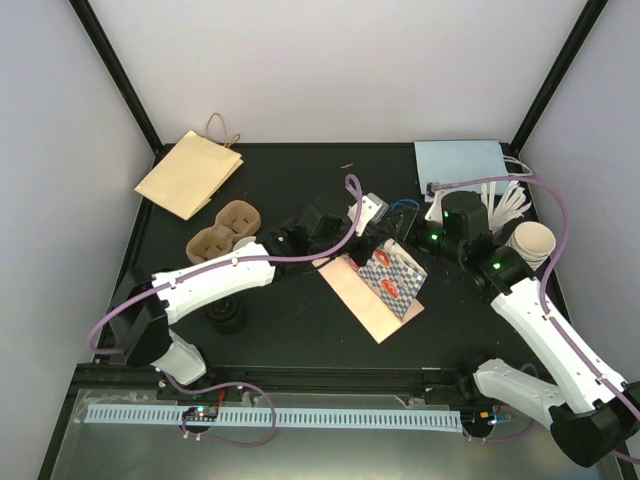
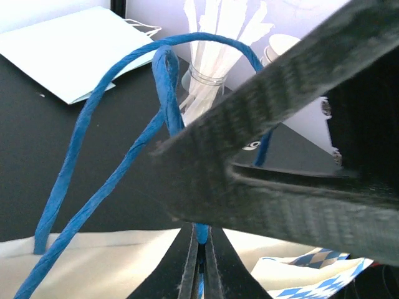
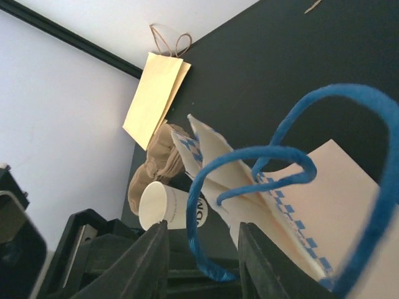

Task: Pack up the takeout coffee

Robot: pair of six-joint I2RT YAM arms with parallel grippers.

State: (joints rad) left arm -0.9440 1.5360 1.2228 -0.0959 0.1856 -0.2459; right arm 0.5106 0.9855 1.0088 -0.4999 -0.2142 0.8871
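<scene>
A white paper bag with a blue check pattern (image 1: 392, 280) lies half open at the table's middle, its blue rope handles (image 1: 402, 211) raised. My left gripper (image 1: 380, 222) is shut on one blue handle (image 2: 112, 93), pinched between the fingertips in the left wrist view (image 2: 201, 243). My right gripper (image 1: 410, 238) is open, and the other handle loop (image 3: 280, 156) passes between its fingers (image 3: 157, 249) without being pinched. A white paper cup (image 3: 163, 205) stands upright beyond the bag. Stacked white cups (image 1: 532, 243) stand at the right.
A brown cup carrier (image 1: 225, 230) and a flat brown paper bag (image 1: 190, 172) lie at the back left. A light blue bag (image 1: 462, 160) and a jar of white stirrers (image 1: 508, 205) are at the back right. A black round object (image 1: 228, 316) sits under the left arm.
</scene>
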